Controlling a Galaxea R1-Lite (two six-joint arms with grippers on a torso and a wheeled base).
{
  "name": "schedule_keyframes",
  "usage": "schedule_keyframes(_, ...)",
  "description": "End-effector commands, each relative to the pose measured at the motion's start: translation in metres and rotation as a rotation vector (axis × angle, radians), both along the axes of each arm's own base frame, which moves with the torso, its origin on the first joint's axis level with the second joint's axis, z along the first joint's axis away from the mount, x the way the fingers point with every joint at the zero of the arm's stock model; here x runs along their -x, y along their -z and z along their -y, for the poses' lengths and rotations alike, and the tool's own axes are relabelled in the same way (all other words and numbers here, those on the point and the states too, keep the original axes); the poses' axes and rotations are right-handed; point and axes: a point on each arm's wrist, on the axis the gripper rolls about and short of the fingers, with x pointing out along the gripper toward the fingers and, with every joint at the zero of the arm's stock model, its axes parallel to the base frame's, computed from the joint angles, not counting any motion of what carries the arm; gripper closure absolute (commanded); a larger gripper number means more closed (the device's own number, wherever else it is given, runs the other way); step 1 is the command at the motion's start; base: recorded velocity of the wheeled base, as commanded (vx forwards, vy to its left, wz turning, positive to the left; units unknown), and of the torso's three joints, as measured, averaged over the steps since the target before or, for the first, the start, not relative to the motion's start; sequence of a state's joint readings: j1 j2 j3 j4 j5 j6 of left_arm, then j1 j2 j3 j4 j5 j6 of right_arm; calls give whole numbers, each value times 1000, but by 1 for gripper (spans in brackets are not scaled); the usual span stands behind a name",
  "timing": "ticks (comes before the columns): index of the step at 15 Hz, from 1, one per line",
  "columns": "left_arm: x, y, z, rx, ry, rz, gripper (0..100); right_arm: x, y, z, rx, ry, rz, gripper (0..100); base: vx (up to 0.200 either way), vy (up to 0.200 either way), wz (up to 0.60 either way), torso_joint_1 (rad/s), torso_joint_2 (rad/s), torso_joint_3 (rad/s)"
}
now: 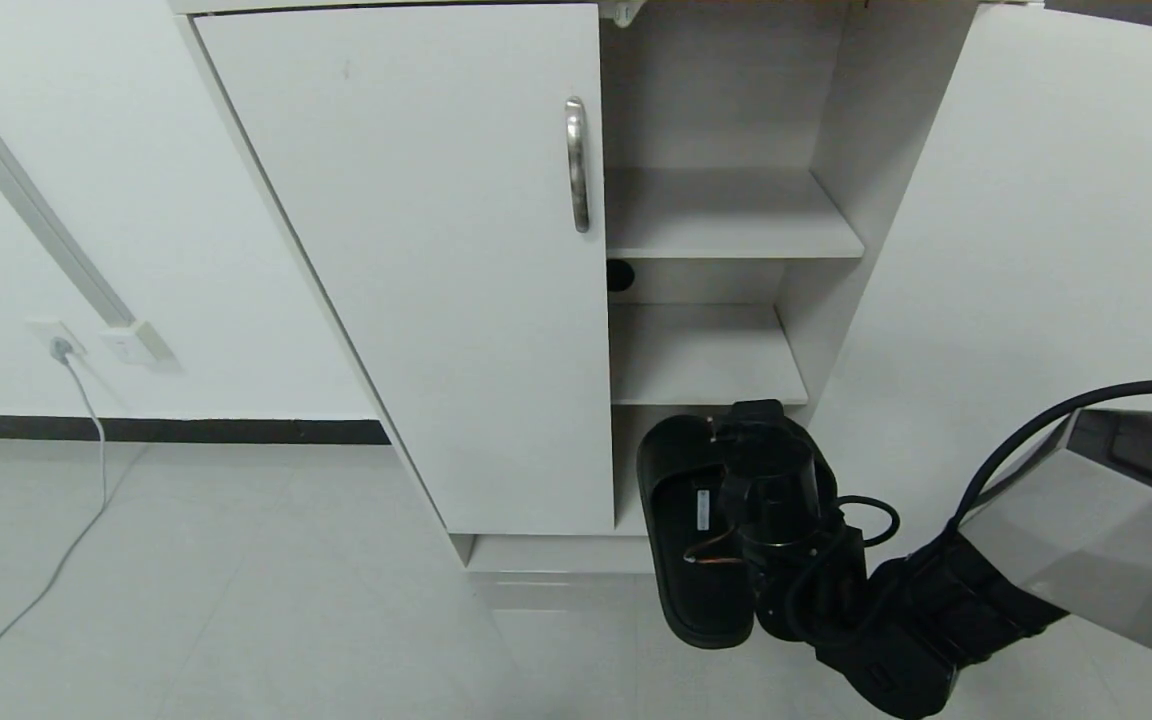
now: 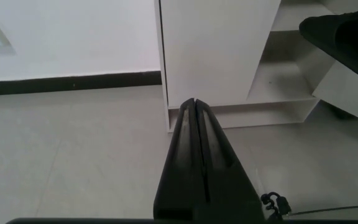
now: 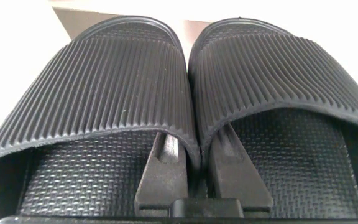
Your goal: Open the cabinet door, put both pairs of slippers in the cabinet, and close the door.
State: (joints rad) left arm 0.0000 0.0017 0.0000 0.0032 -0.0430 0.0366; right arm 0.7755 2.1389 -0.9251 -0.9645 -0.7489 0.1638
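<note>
Slippers (image 1: 691, 540), one black pair, hung side by side in my right tool (image 3: 196, 137), in front of the cabinet (image 1: 736, 215) at the mouth of its lowest compartment, toes toward the inside. In the left wrist view they (image 2: 340, 31) sat clear of the floor (image 1: 236, 580). My right tool was clamped on them: one finger (image 3: 163, 168) lay under each strap, pinching the two inner edges together between them. The cabinet's right door (image 1: 1036, 230) stood wide open, and its left door (image 1: 416, 260), with the metal handle (image 1: 577, 165), was closed. My left tool (image 2: 194, 102) hung low over the floor, fingers pressed together on nothing, pointing at the cabinet's base.
</note>
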Motion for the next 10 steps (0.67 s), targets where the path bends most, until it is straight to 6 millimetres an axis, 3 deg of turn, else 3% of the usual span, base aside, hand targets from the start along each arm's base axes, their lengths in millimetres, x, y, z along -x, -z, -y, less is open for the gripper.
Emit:
schedule_keyframes(1, 0, 0, 0, 0, 0, -1, 100, -1, -3, -1, -14, 1, 14, 100, 0, 0, 0, 2, -2, -198)
schedule_keyframes(4, 0, 0, 0, 0, 0, -1, 100, -6, 3, 0, -13, 12, 15, 100, 0, 0, 0, 5, 4, -147)
schedule_keyframes(10, 0, 0, 0, -2, 0, -1, 100, -9, 1, -1, -57, 10, 68, 100, 0, 0, 0, 0, 0, 0)
